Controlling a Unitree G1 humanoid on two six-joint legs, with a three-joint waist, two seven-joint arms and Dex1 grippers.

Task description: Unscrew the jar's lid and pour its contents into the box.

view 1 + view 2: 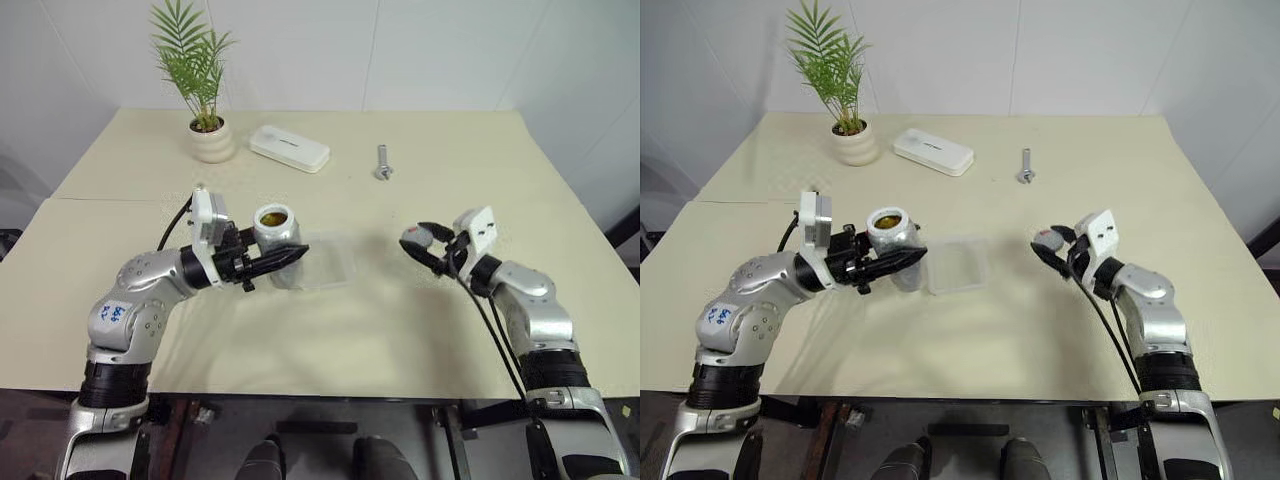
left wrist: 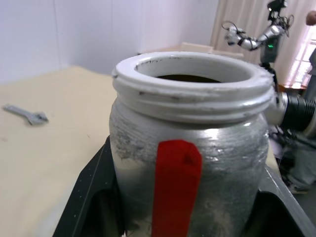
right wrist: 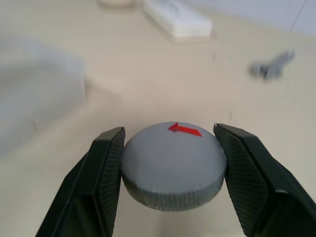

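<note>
Left tool (image 1: 290, 257) pinches small greyish cylindrical jar with red mark (image 1: 276, 232), upright, mouth open, above cream worktop (image 1: 420, 330); upright hold likely keeps dark contents (image 2: 190, 78) inside until pour. Shallow square clear plastic box (image 1: 328, 262) lies on worktop just beside jar, ready as target. Right tool (image 3: 170, 165) grips round pale grey screw lid with red arrow (image 3: 173, 165) by its rim, well apart to right, low over worktop — probably to set it aside.
</note>
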